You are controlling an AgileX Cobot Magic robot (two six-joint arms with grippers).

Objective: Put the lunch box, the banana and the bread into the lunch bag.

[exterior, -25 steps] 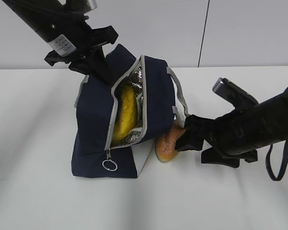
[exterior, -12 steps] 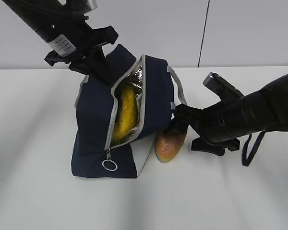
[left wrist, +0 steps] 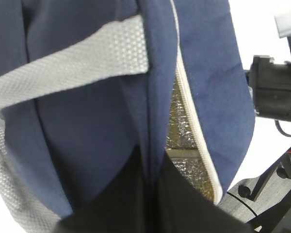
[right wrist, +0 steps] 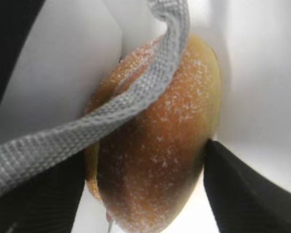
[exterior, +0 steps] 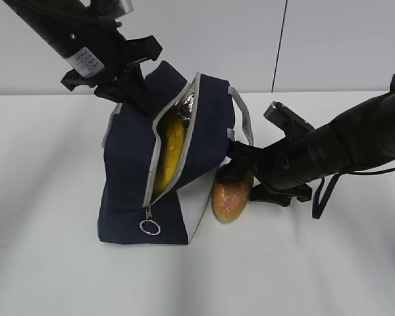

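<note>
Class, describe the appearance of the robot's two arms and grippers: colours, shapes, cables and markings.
Both arms are matte black tubes ending in angular black grippers. The left gripper follows a white printed label on its arm. The right gripper has a black cable loop hanging beneath and a grey-edged camera block above.

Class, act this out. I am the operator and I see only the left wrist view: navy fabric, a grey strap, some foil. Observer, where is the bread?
Observer: The small oval golden-brown bread roll lies on the white table, outside the navy-blue fabric lunch bag, beside its white side panel.
Operator: Is the right hand there?
Observer: The right hand has a finger on each side of the roll, with a grey woven strap draped across it.
Operator: Anything packed?
Observer: A yellow banana shows inside the open zipper.
</note>
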